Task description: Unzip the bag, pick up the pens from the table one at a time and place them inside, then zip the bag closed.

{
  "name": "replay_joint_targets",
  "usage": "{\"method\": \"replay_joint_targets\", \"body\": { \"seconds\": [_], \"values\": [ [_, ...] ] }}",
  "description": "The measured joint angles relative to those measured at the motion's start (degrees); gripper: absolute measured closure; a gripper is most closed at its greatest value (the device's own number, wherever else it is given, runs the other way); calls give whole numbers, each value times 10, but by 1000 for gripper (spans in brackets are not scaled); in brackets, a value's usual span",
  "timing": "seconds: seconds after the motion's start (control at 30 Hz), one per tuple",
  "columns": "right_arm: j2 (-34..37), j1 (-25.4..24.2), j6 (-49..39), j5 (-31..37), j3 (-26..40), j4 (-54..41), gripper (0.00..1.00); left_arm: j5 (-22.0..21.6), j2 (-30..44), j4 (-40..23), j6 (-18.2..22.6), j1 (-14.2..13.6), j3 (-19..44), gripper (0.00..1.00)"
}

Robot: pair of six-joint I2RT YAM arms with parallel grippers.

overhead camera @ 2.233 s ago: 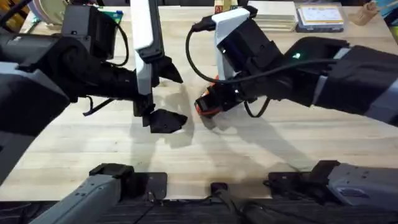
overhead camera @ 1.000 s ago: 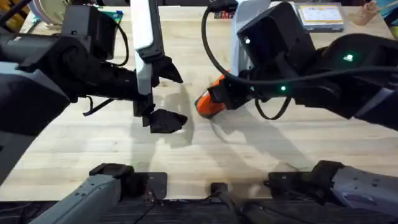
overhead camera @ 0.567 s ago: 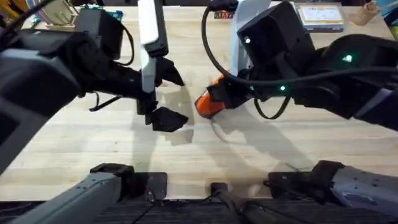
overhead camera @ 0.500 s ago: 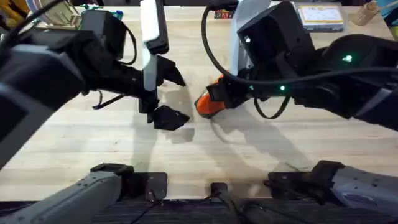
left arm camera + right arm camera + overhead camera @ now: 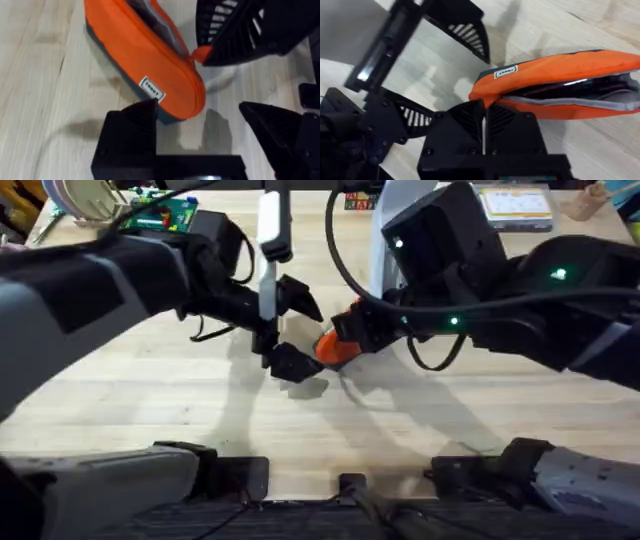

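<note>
The bag [image 5: 338,346] is hanging from the right end effector above the table [image 5: 180,405] near the middle, with its zip partly open. In the right wrist view the grey lining and something dark and slim, probably a pen, are showing through the opening.

The right end effector [image 5: 484,116] is closed on the near-left tip of the bag [image 5: 560,85], where the orange zip tab seems to be. Its two black fingers are pressed together there. The left end effector [image 5: 292,320] is standing wide, with one finger on the near side of the bag's end and the other on the far side, holding nothing. In the left wrist view the bag [image 5: 145,65] is hanging between its spread fingers, and the other arm's closed fingers are gripping the orange tab just beside.

The main risk, in my judgement, is that both end effectors are working at the same end of the bag and are very close to each other. If the left one is closing now, it could strike the right fingers instead of catching the fabric. If the right one is pulling the zip while nothing is holding the body, the soft bag could simply swing along, and the zip would not be moving. A tilt could also let the content slip out through the opening.
</note>
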Motion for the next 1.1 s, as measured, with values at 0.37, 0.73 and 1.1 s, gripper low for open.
{"method": "replay_joint_targets", "body": {
  "seconds": [0.37, 0.73, 1.1],
  "values": [
    [0, 0, 1, 0, 0, 0, 970, 14, 60, 118, -55, -46, 0, 5],
    [0, 0, 1, 4, -1, 0, 971, 7, 88, 139, -119, -59, 0, 908],
    [0, -30, 1, 3, -1, -7, 970, 6, 88, 140, -123, -59, 0, 957]
  ]
}}
